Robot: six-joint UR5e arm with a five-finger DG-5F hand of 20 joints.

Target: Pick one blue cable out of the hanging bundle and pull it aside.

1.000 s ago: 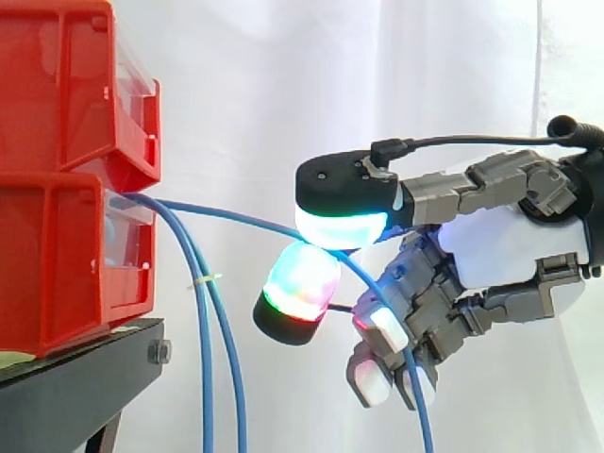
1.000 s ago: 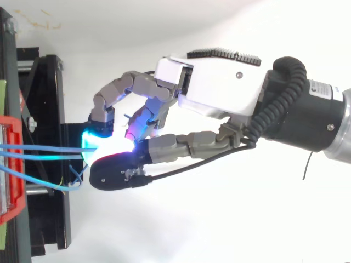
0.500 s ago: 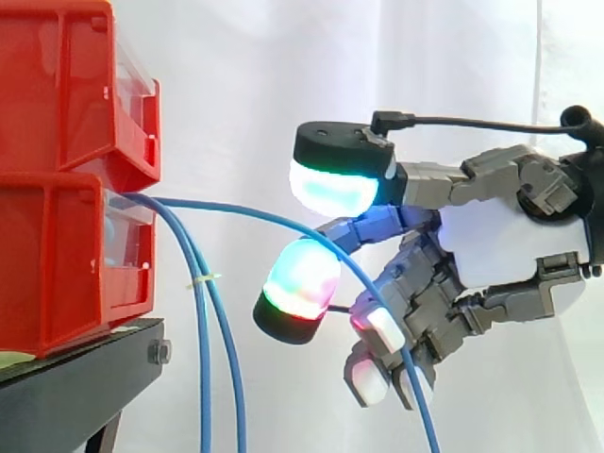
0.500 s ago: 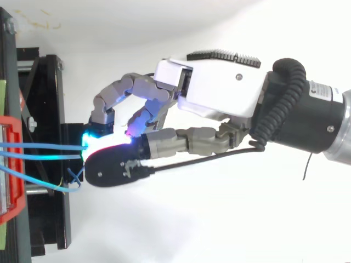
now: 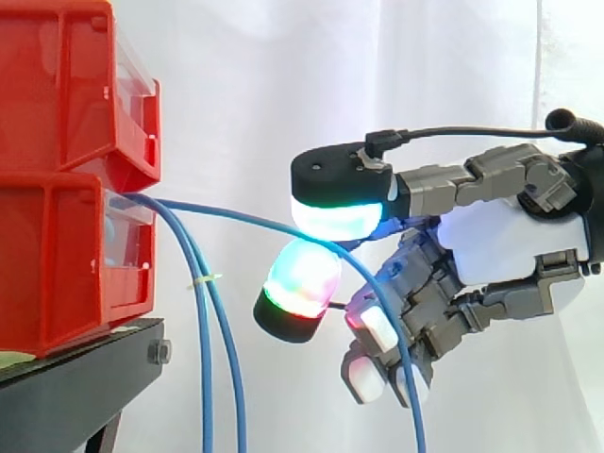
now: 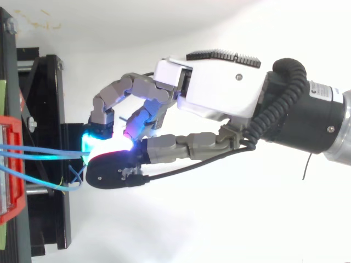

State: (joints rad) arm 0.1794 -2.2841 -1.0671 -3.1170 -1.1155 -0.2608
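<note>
Fingers [image 5: 300, 283] of the hand [image 5: 510, 247] were curled in, one glowing pad below and the thumb's pad above, pinching a single blue cable [image 5: 236, 217] between them. The grip seemed meant to stop it slipping during the pull. From the pinch the cable arced toward nine o'clock into the lower red bin [image 5: 57, 264]. The other cables of the bundle [image 5: 203, 368] hung toward six o'clock, near the bin, well apart from the hand.

red bins [image 5: 58, 247], black stand [image 5: 68, 379], white curtain [image 5: 283, 85]
</note>
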